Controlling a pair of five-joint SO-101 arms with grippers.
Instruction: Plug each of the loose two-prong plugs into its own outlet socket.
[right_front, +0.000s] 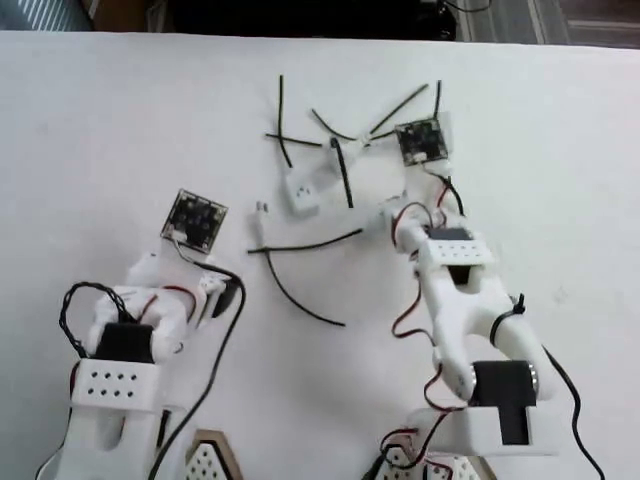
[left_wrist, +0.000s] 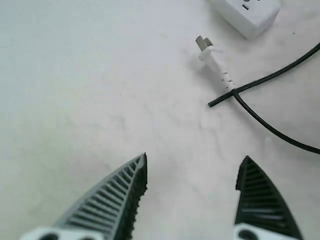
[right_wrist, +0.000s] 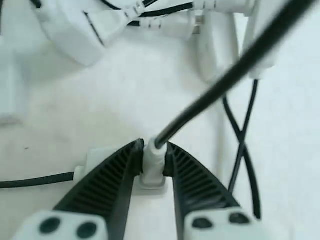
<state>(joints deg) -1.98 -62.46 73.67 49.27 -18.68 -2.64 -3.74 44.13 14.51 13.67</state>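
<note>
A loose white two-prong plug (left_wrist: 214, 54) lies on the white table with its black cord (left_wrist: 270, 80), a short way ahead of my left gripper (left_wrist: 192, 172), which is open over bare table. The same plug (right_front: 262, 210) lies just left of a white outlet block (right_front: 303, 190), whose corner (left_wrist: 247, 15) is beyond it. My right gripper (right_wrist: 153, 149) is shut on a white plug (right_wrist: 152, 167) whose black cord (right_wrist: 225, 80) rises steeply away. Beyond it stand white outlet blocks (right_wrist: 70, 40) with other plugs (right_wrist: 115, 22) against them. From above, the right gripper (right_front: 393, 212) sits right of the outlet block.
Several black cords (right_front: 305, 305) curl across the table's middle, and more cross at the back (right_front: 345, 135). Each arm carries a small camera board (right_front: 195, 218) over its gripper. Both arm bases (right_front: 115, 385) stand at the near edge. The far left of the table is bare.
</note>
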